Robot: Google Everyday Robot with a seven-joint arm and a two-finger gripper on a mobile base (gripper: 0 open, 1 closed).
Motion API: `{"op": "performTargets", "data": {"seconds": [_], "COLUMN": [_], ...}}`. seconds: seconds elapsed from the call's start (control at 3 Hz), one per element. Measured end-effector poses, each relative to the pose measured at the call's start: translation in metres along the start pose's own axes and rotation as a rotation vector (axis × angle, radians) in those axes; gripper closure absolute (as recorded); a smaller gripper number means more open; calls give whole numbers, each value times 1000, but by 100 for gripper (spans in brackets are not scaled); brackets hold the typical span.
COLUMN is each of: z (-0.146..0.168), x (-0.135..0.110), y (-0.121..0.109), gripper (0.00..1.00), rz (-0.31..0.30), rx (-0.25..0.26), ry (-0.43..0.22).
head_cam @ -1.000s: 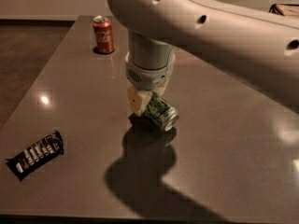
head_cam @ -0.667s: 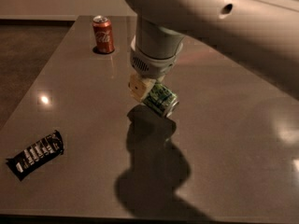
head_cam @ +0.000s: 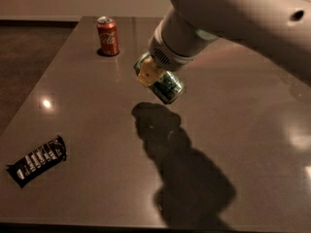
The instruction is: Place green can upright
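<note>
The green can point(head_cam: 167, 85) has a green and white label. It hangs tilted in the air above the middle of the table, its lower end pointing down to the right. My gripper point(head_cam: 154, 74) is shut on the green can, at the end of the large white arm that comes in from the upper right. One yellowish finger pad point(head_cam: 147, 74) shows on the can's left side. The can's shadow lies on the table below it.
A red cola can point(head_cam: 108, 36) stands upright at the far left of the table. A black snack bar wrapper point(head_cam: 38, 160) lies near the front left edge. The grey table point(head_cam: 92, 106) drops off to dark floor on the left.
The gripper has lifted the green can off the table surface and carried it up. The arm has risen and moved slightly away from the camera. The red can and wrapper have not moved.
</note>
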State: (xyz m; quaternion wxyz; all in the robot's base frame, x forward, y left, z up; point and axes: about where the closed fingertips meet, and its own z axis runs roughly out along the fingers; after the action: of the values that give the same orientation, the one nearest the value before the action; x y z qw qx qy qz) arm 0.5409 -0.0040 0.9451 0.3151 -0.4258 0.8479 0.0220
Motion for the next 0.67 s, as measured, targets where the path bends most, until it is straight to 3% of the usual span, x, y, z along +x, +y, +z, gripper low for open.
{"op": "performTargets", "data": {"seconds": [0.67], "z": [17], "x": [7], "y": [-9], "gripper": [100], "rz": [3], "rx": [-16], "ry": [-265]}}
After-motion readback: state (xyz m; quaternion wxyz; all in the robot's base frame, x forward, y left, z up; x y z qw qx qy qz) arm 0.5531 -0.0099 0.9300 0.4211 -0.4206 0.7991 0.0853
